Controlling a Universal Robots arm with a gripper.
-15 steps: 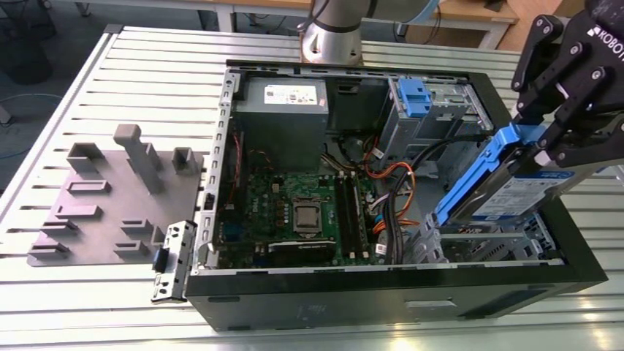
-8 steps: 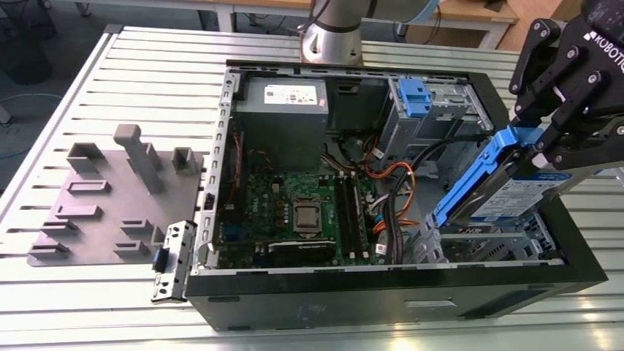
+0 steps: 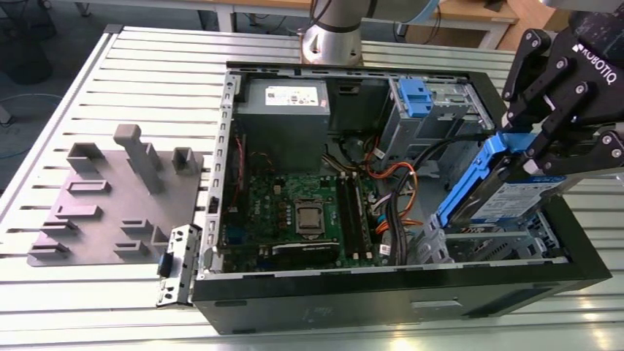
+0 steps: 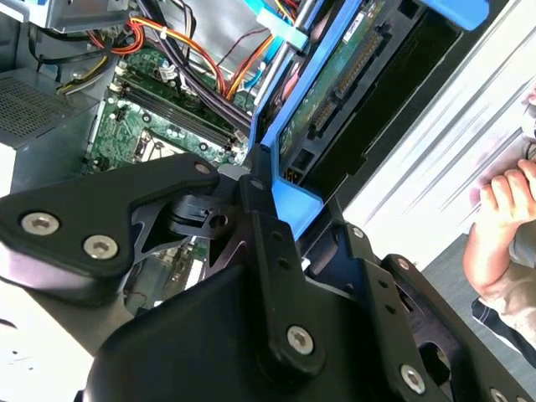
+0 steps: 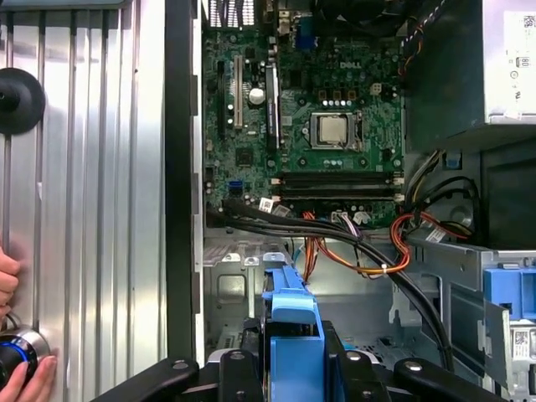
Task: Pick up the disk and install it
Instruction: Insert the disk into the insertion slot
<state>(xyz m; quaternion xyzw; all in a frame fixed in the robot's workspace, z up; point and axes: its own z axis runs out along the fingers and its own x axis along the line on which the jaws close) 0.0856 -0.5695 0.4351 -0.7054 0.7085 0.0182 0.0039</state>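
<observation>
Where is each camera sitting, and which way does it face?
Exterior view: high beside the open black computer case, looking down into it; black gripper holds the blue-railed silver-grey disk.
First wrist view: on the wrist, looking past the gripper onto the green motherboard.
Second wrist view: on the wrist, looking along gripper and disk.
Both wrist views share disk, motherboard, a person's hand.

The gripper (image 4: 289,205) is clamped across the blue-railed end of the disk (image 4: 335,92), which is held tilted with its green circuit side and connector exposed. Beyond it lie the motherboard (image 4: 151,126) and orange and black cables (image 4: 188,63). A person's hand (image 4: 502,201) is at the edge of the ribbed table (image 4: 435,142).
</observation>
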